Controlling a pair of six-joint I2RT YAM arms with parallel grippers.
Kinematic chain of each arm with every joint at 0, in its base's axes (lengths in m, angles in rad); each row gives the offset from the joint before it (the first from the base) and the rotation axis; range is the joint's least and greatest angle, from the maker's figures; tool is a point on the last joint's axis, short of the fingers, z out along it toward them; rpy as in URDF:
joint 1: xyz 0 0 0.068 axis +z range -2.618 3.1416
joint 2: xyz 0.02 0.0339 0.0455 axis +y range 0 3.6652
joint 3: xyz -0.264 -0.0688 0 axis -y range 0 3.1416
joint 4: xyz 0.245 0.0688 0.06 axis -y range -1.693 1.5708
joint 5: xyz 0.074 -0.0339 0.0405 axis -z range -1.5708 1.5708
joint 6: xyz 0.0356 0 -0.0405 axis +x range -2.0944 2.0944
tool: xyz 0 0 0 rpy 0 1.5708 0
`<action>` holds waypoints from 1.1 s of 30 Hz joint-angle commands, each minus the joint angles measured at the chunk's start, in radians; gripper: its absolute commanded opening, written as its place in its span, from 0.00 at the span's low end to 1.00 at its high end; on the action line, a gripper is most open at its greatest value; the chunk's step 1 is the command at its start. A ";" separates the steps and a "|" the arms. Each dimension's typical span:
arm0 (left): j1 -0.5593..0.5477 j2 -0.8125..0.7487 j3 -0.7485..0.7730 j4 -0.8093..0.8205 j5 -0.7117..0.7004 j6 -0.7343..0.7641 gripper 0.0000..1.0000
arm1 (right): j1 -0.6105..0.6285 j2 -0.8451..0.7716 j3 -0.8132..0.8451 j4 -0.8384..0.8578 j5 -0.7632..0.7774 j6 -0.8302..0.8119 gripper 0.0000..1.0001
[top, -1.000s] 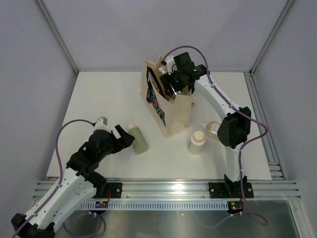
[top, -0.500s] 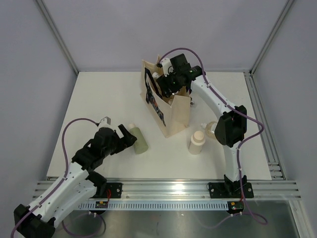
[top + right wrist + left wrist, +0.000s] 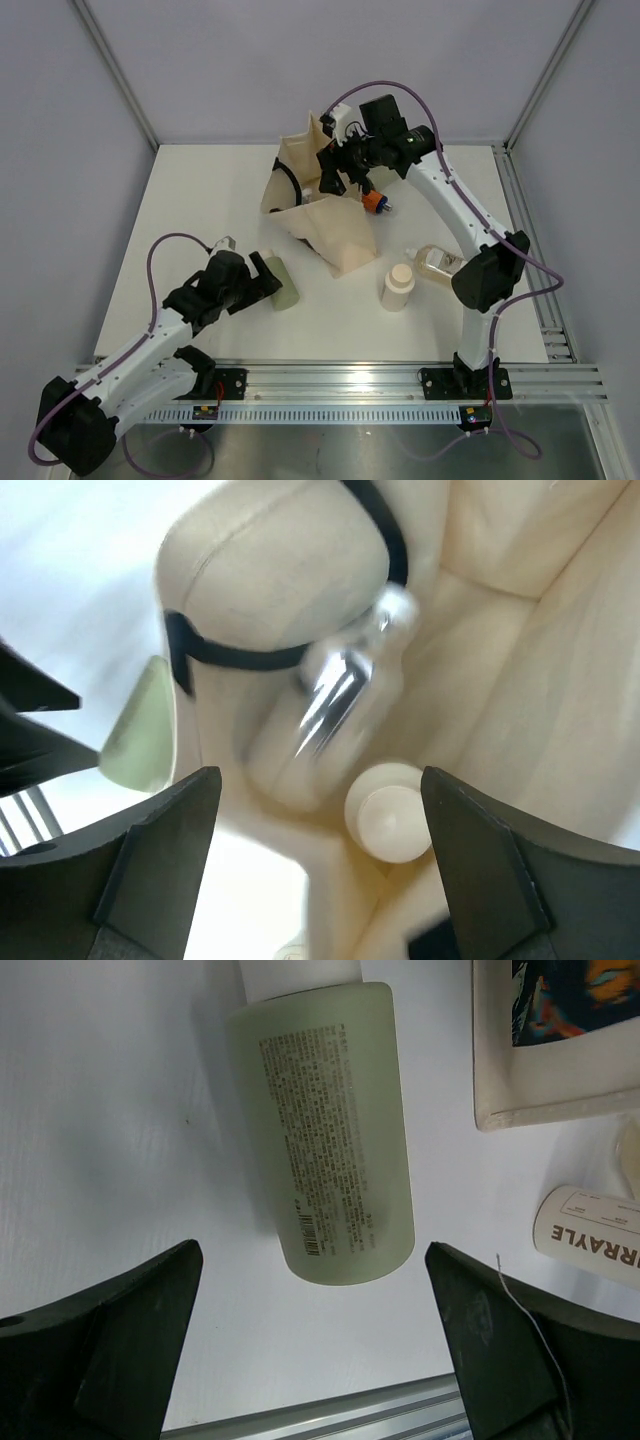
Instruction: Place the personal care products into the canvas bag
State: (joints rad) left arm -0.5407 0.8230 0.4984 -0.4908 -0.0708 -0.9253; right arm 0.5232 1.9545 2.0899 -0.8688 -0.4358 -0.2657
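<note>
The canvas bag (image 3: pixel 338 235) leans over, slumped, at mid table. My right gripper (image 3: pixel 345 172) hangs open and empty above its mouth. In the right wrist view my gripper (image 3: pixel 320 780) looks down into the bag (image 3: pixel 500 610). There lie the shiny silver bottle (image 3: pixel 345 695) and a white cap (image 3: pixel 390 810). A sage-green bottle (image 3: pixel 283 285) lies flat on the table. My left gripper (image 3: pixel 258 284) is open at its base. In the left wrist view the bottle (image 3: pixel 330 1130) reaches just between the open fingertips of my gripper (image 3: pixel 312 1252). The beige bottle (image 3: pixel 397 287) stands right of the bag. The amber bottle (image 3: pixel 435 262) lies beside it.
A small orange part (image 3: pixel 372 202) shows under the right wrist beside the bag. The metal rail (image 3: pixel 340 380) runs along the table's near edge. The bag's printed corner (image 3: pixel 560 1080) and the beige bottle (image 3: pixel 590 1245) lie right of the left gripper.
The bag has gone from upright to slumped over to the left. My right gripper has lifted out of it and stands open. My left gripper has moved closer to the green bottle.
</note>
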 commanded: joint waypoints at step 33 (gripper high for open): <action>0.004 0.723 0.296 -0.019 -0.135 -0.057 0.81 | -0.599 -0.958 -1.021 0.363 -0.677 -0.035 0.92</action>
State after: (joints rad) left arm -0.5404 1.5227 0.8242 -0.5343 -0.1814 -0.9833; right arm 0.0128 1.0924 1.1992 -0.6582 -0.9356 -0.3431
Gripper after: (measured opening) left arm 0.861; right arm 0.915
